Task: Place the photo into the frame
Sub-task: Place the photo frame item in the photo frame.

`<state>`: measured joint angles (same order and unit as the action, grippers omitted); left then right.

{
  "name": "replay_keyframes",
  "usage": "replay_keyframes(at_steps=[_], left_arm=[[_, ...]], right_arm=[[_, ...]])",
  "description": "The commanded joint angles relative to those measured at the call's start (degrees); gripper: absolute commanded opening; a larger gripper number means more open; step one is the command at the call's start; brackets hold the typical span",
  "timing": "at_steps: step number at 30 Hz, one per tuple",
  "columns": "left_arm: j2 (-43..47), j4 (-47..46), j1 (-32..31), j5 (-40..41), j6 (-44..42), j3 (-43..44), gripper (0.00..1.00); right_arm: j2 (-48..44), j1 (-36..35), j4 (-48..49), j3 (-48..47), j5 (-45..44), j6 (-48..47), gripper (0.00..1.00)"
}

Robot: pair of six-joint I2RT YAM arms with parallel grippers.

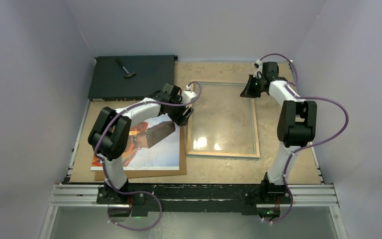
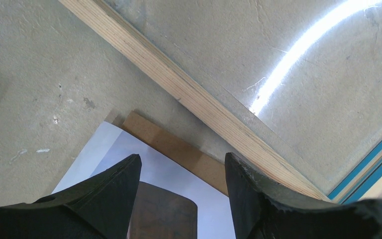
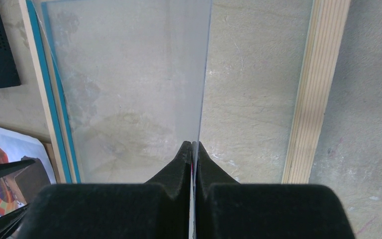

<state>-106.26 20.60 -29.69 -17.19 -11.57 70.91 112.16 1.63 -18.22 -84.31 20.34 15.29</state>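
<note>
The photo (image 1: 165,152) lies face up on a brown board (image 1: 144,174) at the worktop's (image 1: 229,171) near left. The left gripper (image 1: 183,117) hangs half open and empty over the photo's far right corner. Just right lies the frame (image 1: 222,155), wood side up. At its far right corner the right gripper (image 1: 245,91) pinches the edge of a clear pane (image 3: 129,89).

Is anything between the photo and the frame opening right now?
Yes: a clear pane, pinched by the shut right gripper, spans the opening of the frame on the side nearer the photo. Nothing visible separates the open left gripper from that photo.
</note>
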Motion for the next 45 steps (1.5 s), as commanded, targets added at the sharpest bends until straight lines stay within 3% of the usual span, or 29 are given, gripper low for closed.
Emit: replay_keyframes(at_steps=[1, 10, 16, 18, 24, 27, 34, 41, 45], left_arm=[[-0.8, -1.8, -0.3, -0.9, -0.1, 1.3, 0.61], [-1.5, -5.2, -1.5, -1.6, -1.4, -3.2, 0.51], [-1.4, -6.3, -1.8, -2.2, -1.6, -5.0, 0.48], [-1.3, -6.6, -1.8, -2.2, -1.5, -5.5, 0.47], [-0.4, -7.0, -1.8, -2.3, -0.9, -6.5, 0.45], [-0.3, -6.8, -1.8, -2.0, -1.0, -6.9, 0.44], [0.1, -6.7, -1.8, -1.2, -0.8, -7.4, 0.41], [-0.2, -6.5, -1.8, -1.1, -0.4, -7.1, 0.39], [0.0, -6.5, -1.7, -1.4, 0.1, -7.1, 0.38]], right_arm=[[0.4, 0.1, -1.3, -0.9, 0.8, -1.6, 0.0], [0.8, 0.1, -0.4, 0.6, -0.1, 0.6, 0.0], [-0.1, 0.1, 6.1, 5.8, 2.7, 4.5, 0.0], [-0.8, 0.4, 7.8, 7.0, 4.6, 6.4, 0.07], [-6.9, 2.2, 12.2, 12.2, 9.7, 11.3, 0.5], [-9.2, 2.2, 11.8, 13.5, 10.7, 11.7, 0.57], [-15.0, 2.2, 12.2, 18.8, 14.3, 13.0, 0.6], [-20.9, 2.2, 10.5, 22.7, 15.1, 12.6, 0.56], [-25.6, 2.2, 6.8, 25.2, 13.3, 11.6, 0.61]])
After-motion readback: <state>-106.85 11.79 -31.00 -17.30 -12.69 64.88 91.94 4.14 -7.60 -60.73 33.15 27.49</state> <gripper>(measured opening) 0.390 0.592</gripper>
